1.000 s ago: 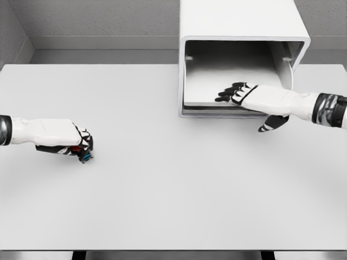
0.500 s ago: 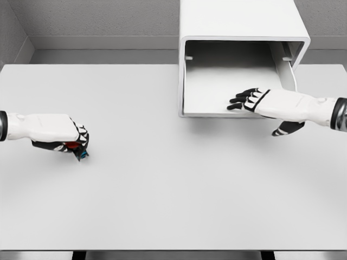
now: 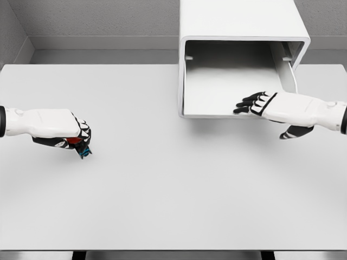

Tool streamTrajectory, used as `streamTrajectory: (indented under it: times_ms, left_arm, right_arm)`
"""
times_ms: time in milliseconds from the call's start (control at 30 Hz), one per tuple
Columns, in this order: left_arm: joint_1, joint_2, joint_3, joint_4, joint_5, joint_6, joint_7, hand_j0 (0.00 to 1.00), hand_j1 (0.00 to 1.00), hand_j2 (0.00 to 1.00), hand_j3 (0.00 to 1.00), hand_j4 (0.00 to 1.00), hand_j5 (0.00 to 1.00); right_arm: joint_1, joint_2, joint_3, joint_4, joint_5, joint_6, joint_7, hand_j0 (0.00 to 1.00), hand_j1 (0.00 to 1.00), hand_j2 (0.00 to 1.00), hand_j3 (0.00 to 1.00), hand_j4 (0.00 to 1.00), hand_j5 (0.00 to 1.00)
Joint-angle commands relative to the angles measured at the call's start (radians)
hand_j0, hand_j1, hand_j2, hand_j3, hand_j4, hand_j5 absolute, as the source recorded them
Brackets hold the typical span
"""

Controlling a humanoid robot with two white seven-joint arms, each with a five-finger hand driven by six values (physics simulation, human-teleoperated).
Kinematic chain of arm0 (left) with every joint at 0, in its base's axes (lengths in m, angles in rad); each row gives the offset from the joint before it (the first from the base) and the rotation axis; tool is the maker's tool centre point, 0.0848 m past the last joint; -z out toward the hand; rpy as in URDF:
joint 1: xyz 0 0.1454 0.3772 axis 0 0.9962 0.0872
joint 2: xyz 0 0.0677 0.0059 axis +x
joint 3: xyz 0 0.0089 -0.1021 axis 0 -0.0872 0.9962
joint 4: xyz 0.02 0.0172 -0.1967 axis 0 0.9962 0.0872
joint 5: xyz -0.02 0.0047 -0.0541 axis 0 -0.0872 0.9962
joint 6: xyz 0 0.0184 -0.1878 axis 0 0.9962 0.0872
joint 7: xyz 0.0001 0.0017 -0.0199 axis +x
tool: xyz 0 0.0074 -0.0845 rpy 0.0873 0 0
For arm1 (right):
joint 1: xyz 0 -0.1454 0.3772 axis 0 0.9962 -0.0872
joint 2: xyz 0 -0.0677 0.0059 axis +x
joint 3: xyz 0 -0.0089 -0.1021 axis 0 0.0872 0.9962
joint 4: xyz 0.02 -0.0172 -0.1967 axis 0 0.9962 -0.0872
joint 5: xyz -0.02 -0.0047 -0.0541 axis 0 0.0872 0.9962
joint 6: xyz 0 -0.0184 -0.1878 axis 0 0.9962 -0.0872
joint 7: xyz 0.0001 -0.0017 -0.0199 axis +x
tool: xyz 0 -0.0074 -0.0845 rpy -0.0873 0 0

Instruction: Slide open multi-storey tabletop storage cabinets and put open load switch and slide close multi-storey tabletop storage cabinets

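**Drawer stands open as switch waits near tabletop's left edge**

The white storage cabinet sits at the far edge of the tabletop, right of centre, its drawer slid out toward the robot and showing a bare, pale floor. The right hand lies at the drawer's front lip near its right end, black fingers stretched forward and slightly fanned over the rim, thumb hanging below; it holds nothing.

Well apart, near the tabletop's left edge, the left hand is curled in a fist around the load switch, of which only a red patch and a blue-green tip show below the knuckles. Whether the switch rests on the surface or is lifted just clear cannot be told.

The switch looks small, rigid and light, probably hard moulded plastic: unlikely to deform, but smooth enough to twist in a loose hold. A wrap around its body, as here, seems safer than pinching the protruding tip, which could lever it out of the fingers. The drawer appears stiff and runs on side rails; pushing squarely on its front lip should close it without skewing, once the switch lies inside.
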Motion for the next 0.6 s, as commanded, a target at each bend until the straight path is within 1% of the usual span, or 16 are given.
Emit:
streamTrajectory:
  times_ms: [0,67,167,200,367,433,500,533,567]
  left_arm:
    - [0.000,0.009,0.001,0.000,0.010,0.003,0.001,0.40,0.40,0.40,0.40,0.40,0.40]
    - [-0.002,0.014,0.001,0.000,0.012,0.003,0.001,0.40,0.40,0.40,0.40,0.40,0.40]
    - [-0.006,0.014,0.001,0.000,0.018,0.003,0.001,0.40,0.40,0.40,0.40,0.40,0.40]
    - [-0.006,0.014,0.001,0.000,0.020,0.003,0.001,0.40,0.40,0.40,0.40,0.40,0.40]
    - [-0.008,0.014,0.001,0.000,0.020,0.003,0.001,0.40,0.40,0.40,0.40,0.40,0.40]
    - [-0.011,0.012,0.001,-0.003,0.021,0.003,0.001,0.40,0.40,0.40,0.40,0.40,0.40]
    - [-0.035,0.016,0.003,-0.028,0.055,0.003,0.001,0.40,0.40,0.40,0.40,0.40,0.40]
    - [-0.048,0.014,0.003,-0.032,0.056,0.003,0.001,0.40,0.40,0.40,0.40,0.40,0.40]
    - [-0.061,0.006,0.003,-0.046,0.056,0.003,0.001,0.40,0.40,0.40,0.40,0.40,0.40]
  right_arm:
    - [0.001,-0.003,-0.014,-0.006,-0.002,0.000,0.001,1.00,1.00,1.00,1.00,1.00,1.00]
    - [0.006,-0.003,-0.025,-0.008,-0.005,-0.017,0.001,1.00,1.00,1.00,1.00,1.00,1.00]
    - [0.006,-0.003,-0.041,-0.009,-0.006,-0.017,0.001,1.00,1.00,1.00,1.00,1.00,1.00]
    - [0.006,-0.003,-0.043,-0.009,-0.021,-0.017,0.001,1.00,1.00,1.00,1.00,1.00,1.00]
    - [0.006,-0.003,-0.043,-0.009,-0.026,-0.021,0.001,1.00,1.00,1.00,1.00,1.00,1.00]
    - [0.008,-0.016,-0.045,-0.011,-0.026,-0.029,0.001,1.00,1.00,1.00,1.00,1.00,1.00]
    - [0.020,-0.019,-0.066,-0.009,-0.037,-0.043,0.001,1.00,1.00,1.00,1.00,1.00,1.00]
    - [0.041,-0.019,-0.092,-0.009,-0.049,-0.069,0.001,1.00,1.00,1.00,1.00,1.00,1.00]
    - [0.060,-0.039,-0.111,-0.011,-0.058,-0.087,0.001,1.00,1.00,1.00,1.00,1.00,1.00]
